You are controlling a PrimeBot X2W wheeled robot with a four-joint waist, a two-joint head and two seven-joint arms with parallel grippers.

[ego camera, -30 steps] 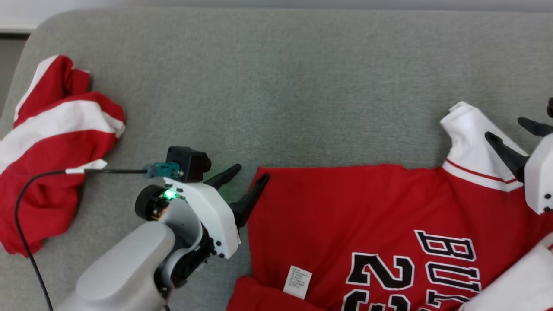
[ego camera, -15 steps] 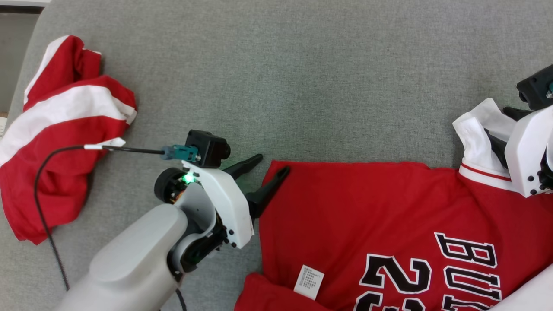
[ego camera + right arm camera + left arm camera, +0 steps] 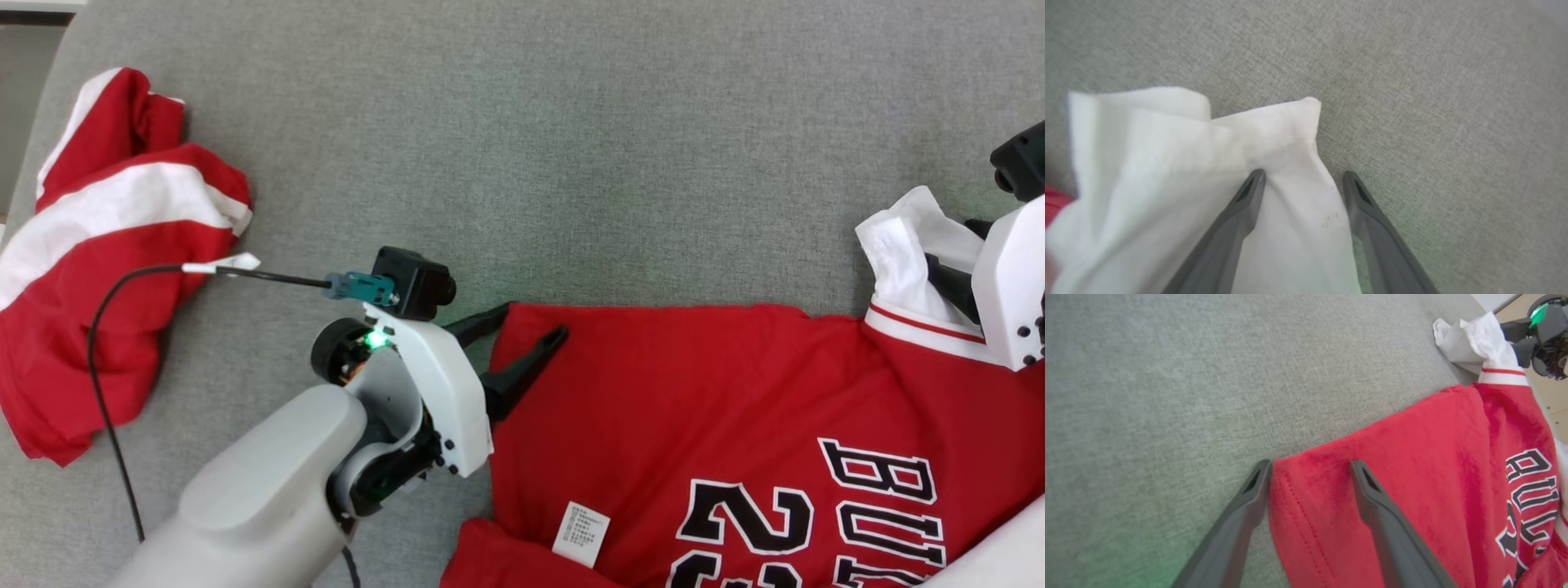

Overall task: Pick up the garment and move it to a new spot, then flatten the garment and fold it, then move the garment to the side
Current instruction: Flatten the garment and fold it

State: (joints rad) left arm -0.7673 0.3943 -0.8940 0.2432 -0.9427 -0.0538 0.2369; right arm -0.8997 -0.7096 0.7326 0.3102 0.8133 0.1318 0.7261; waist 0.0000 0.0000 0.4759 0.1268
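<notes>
The grey surface [image 3: 571, 147] carries a red jersey [image 3: 694, 408], spread flat at the lower right with its black-and-white lettering facing up. A second red-and-white garment [image 3: 106, 269] lies crumpled at the far left, well apart. The left pincer [image 3: 1310, 462] is spread wide across the jersey's corner, one finger on red cloth and one beside the hem. The right pincer [image 3: 1304, 172] also gapes wide at the white sleeve [image 3: 898, 245], gripping nothing. A small white label [image 3: 581, 532] sits near the jersey's lower edge.

Place: we take it for an indoor room; which kind, we cannot tell.
Evidence: grey upholstered surface [image 3: 571, 122], pale floor [image 3: 1553, 406] beyond its edge.
</notes>
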